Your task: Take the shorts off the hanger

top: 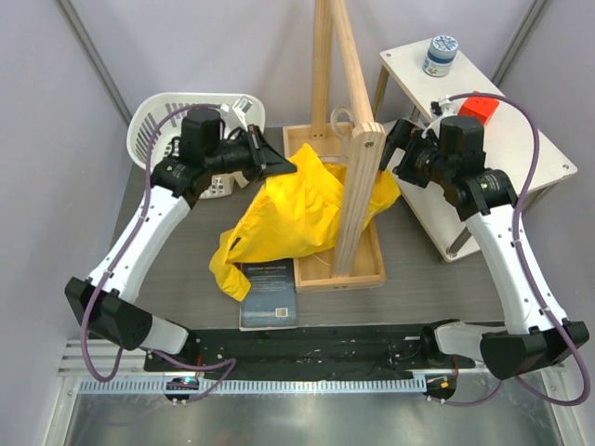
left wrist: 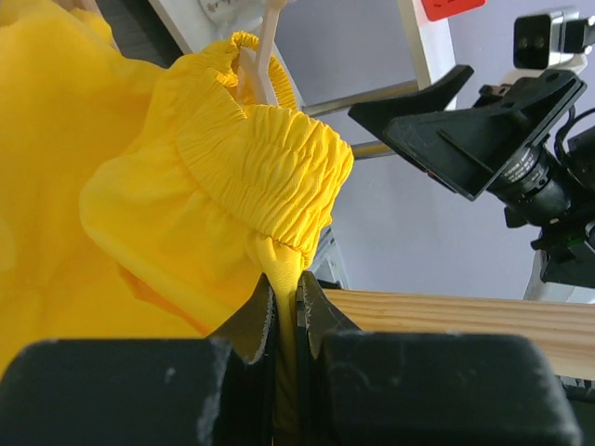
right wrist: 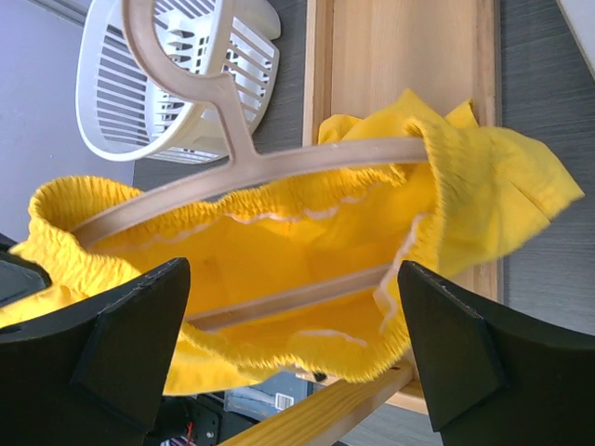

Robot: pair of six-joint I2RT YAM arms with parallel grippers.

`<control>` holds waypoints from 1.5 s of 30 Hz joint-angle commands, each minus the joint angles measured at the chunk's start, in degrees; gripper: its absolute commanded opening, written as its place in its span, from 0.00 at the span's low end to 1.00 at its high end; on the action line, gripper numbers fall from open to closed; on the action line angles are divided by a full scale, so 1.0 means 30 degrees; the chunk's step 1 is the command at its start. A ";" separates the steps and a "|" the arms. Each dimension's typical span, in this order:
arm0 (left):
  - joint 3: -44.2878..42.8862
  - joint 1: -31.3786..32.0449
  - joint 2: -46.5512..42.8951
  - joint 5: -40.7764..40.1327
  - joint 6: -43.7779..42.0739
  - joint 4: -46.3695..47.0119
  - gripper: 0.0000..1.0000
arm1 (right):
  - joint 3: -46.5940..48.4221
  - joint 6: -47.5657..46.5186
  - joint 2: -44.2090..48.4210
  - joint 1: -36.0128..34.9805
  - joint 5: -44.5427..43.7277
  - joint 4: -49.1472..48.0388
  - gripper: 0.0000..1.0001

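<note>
From above, my left claw (top: 279, 165) is pinching the upper left edge of the yellow shorts (top: 288, 218), over the far left corner of the wooden tray (top: 321, 277). The shorts are hanging across the tray's left edge and spilling onto the dark table (top: 186, 269), with their lowest fold lying against a dark booklet (top: 268, 295) near the table's near edge. The rack post (top: 358, 186) is rising from the tray, and the hook of the hanger (top: 342, 118) is peeking out just behind its top. My right claw (top: 398, 153) is hovering just right of the post with its fingers spread, close to the shorts' right corner. A white basket (top: 158, 121) is sitting at the table's far left corner.

Through my left wrist camera, my two fingers are pressing together on a thin fold of yellow cloth just below the gathered waistband. My right claw is facing me from across the post.

Through my right wrist camera, my fingers are standing wide apart, touching nothing. Between them the hanger is lying tilted, its loop running inside the stretched waistband, its hook pointing toward the basket.
</note>
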State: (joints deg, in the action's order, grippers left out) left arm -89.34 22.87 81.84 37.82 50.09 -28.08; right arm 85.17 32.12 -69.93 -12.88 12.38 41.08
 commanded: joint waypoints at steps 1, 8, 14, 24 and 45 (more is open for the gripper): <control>0.0278 0.0812 0.0140 0.1396 0.1673 0.2649 0.00 | -0.0117 0.0280 -0.0390 0.0047 0.0910 -0.1504 0.99; -0.0483 0.1458 0.1253 0.1806 0.1645 0.2301 0.00 | -0.0439 0.0368 -0.0917 0.0076 0.1497 -0.2004 0.99; -0.0894 0.1633 0.1635 0.1894 0.1294 0.1507 0.00 | 0.0029 0.0104 -0.1677 0.0047 0.1818 -0.2179 0.84; -0.1479 0.1692 0.1752 0.3093 0.0941 0.1214 0.00 | -0.0002 -0.0041 -0.3610 -0.0568 0.1240 -0.2942 0.81; -0.3883 0.1956 0.2426 0.1397 -0.1314 -0.4440 0.01 | -0.1553 -0.0657 -0.2969 -0.1184 0.1500 -0.5784 0.05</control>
State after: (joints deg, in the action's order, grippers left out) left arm -98.67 28.03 89.95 41.36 47.53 -38.63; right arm 80.27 29.98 -82.76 -16.05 18.11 28.88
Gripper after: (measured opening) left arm 0.050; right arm 0.223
